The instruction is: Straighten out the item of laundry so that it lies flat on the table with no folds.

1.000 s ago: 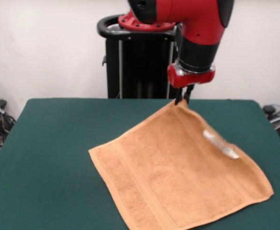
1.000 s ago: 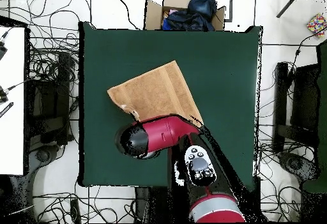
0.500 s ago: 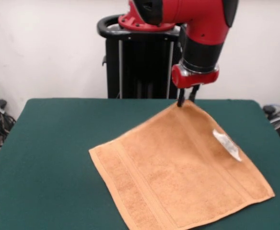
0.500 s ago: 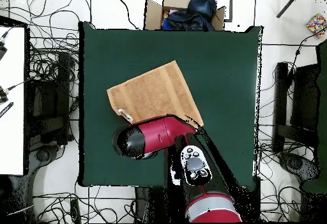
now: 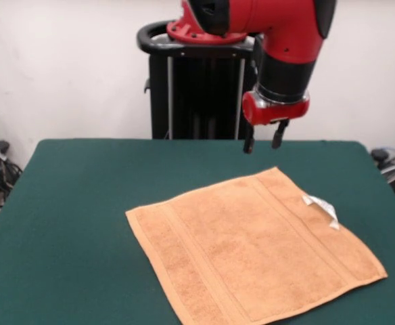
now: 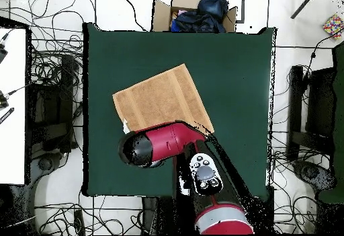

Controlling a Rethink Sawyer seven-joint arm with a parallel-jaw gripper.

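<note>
The orange-tan washcloth (image 5: 251, 247) lies spread out flat on the dark green table (image 5: 69, 203), turned like a diamond, with its white tag (image 5: 321, 205) at the right edge. In the overhead view the washcloth (image 6: 161, 99) shows left of the table's (image 6: 235, 65) centre, its near part hidden under the red arm. My gripper (image 5: 263, 140) hangs open and empty in the air above the cloth's far corner, not touching it.
The black pedestal (image 5: 197, 81) stands behind the table's far edge. In the overhead view a cardboard box of dark clothes (image 6: 195, 11) sits beyond the table, and cables (image 6: 47, 65) lie on the floor around it.
My gripper opened and let go of the cloth's far corner. The corner dropped to the table, and the cloth now lies flat.
</note>
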